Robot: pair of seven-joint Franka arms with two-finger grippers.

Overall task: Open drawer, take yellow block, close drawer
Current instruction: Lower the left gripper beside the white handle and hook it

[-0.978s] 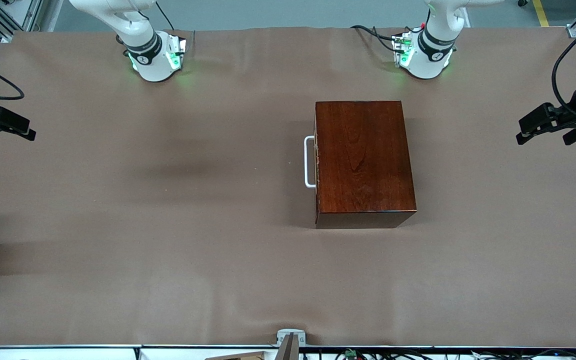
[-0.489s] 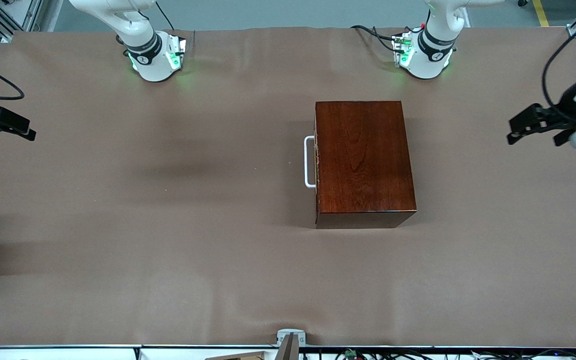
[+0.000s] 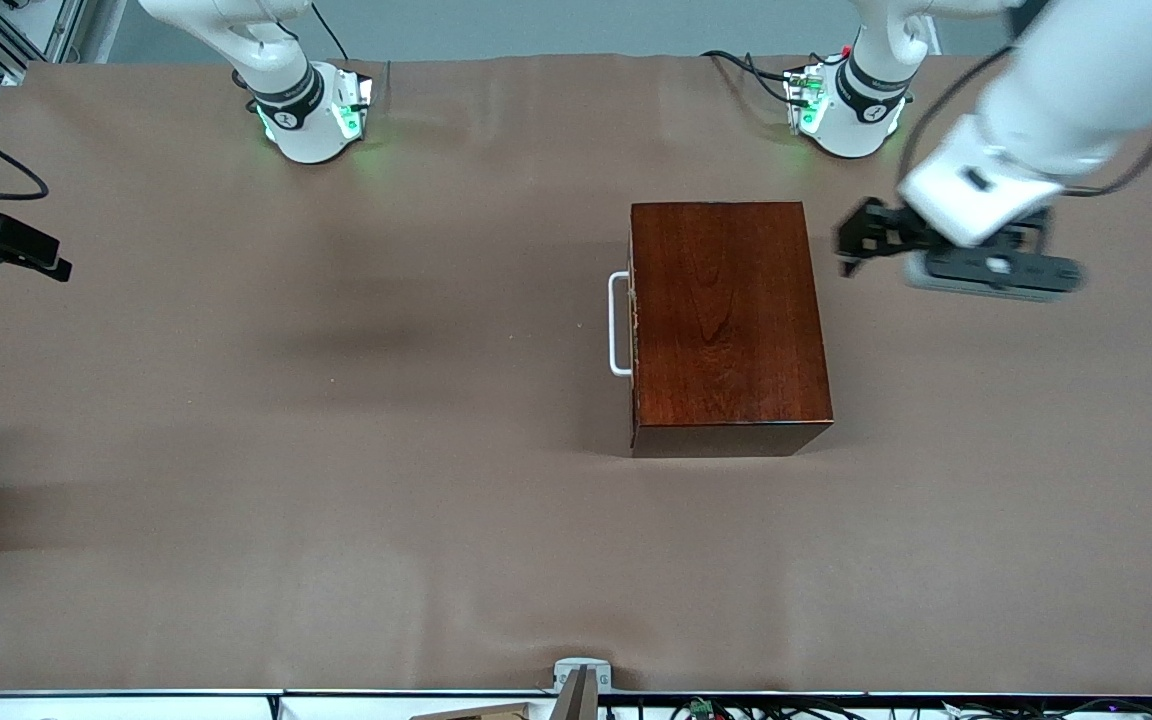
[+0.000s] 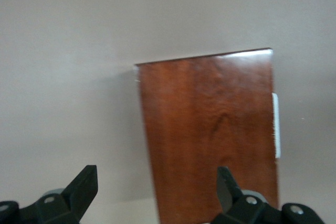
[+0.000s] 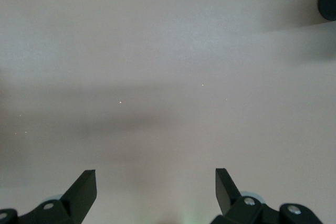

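We see the drawer (image 3: 630,325) pushed fully into its glossy reddish-brown wooden box (image 3: 726,320), so only its dark front edge and the white U-shaped bar handle (image 3: 617,324) show, the handle facing the right arm's end of the bench. The small yellow cube is not visible to us in any view; we cannot tell where it lies. The box stands on the brown paper-covered bench (image 3: 336,450), closer to the left arm's base than to the right arm's, with its top bare. The left hand (image 3: 851,243) hangs in the air over the bench just beside the box, on the side away from the handle, touching nothing; in the left wrist view its two black fingers (image 4: 84,184) stand wide apart and empty, with the box top (image 4: 210,135) and a sliver of the white handle (image 4: 276,127) below them. The right hand (image 3: 46,262) waits at the right arm's end of the bench, well apart from the box; its wrist view shows its fingers (image 5: 84,187) spread apart over bare brown covering, holding nothing.
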